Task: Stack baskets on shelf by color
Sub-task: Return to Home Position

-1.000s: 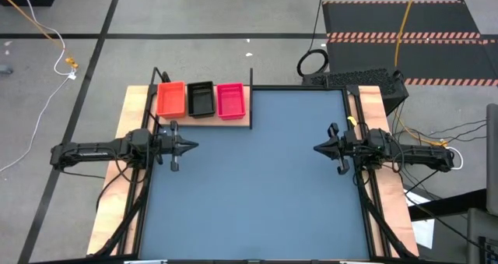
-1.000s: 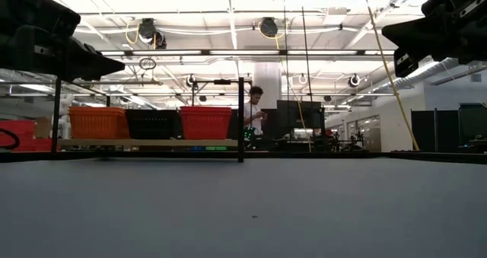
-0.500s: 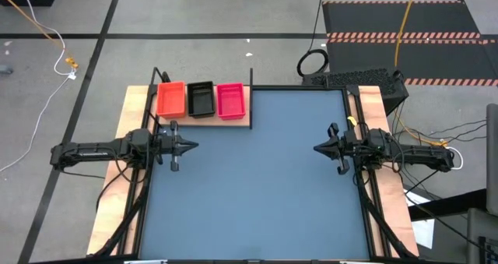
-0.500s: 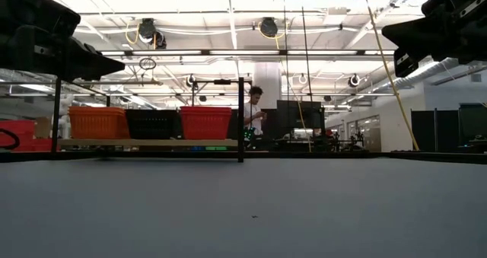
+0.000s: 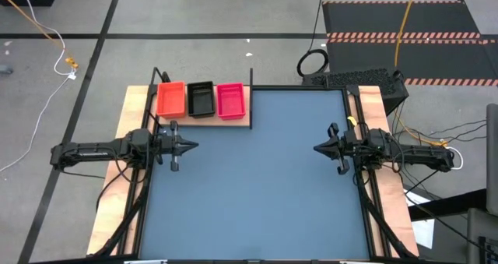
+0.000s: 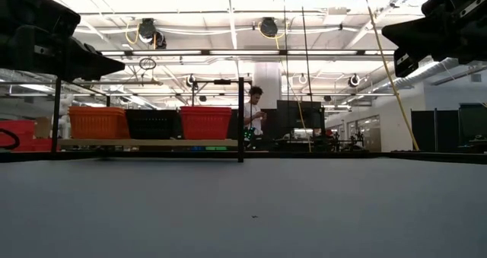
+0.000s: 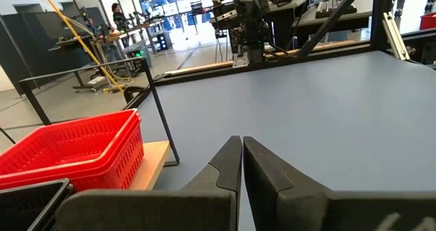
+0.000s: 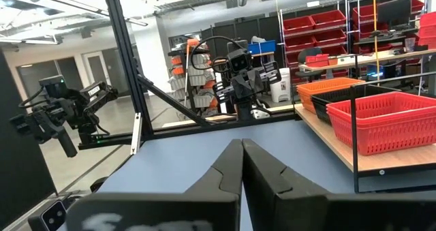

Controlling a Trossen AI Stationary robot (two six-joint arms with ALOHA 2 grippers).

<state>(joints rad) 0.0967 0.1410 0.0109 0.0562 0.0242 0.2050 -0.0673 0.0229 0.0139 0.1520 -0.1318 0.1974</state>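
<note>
Three stacks of baskets stand side by side on the light-wood shelf (image 5: 233, 121) at the table's far left corner: orange (image 5: 171, 98), black (image 5: 200, 98), pink-red (image 5: 230, 100). The low view shows them in the same order, orange (image 6: 98, 123), black (image 6: 152, 124), pink-red (image 6: 205, 122), resting on the board between thin black posts. My left gripper (image 5: 194, 146) hovers shut at the table's left edge, just near of the shelf. My right gripper (image 5: 317, 148) hovers shut at the right edge. Both point toward the table's middle and hold nothing.
The blue-grey tabletop (image 5: 257, 186) stretches between the two grippers. A black upright post (image 6: 240, 119) marks the shelf's right end. A person (image 6: 253, 117) stands in the room far behind the table. Cables and a mat lie on the floor beyond the far edge.
</note>
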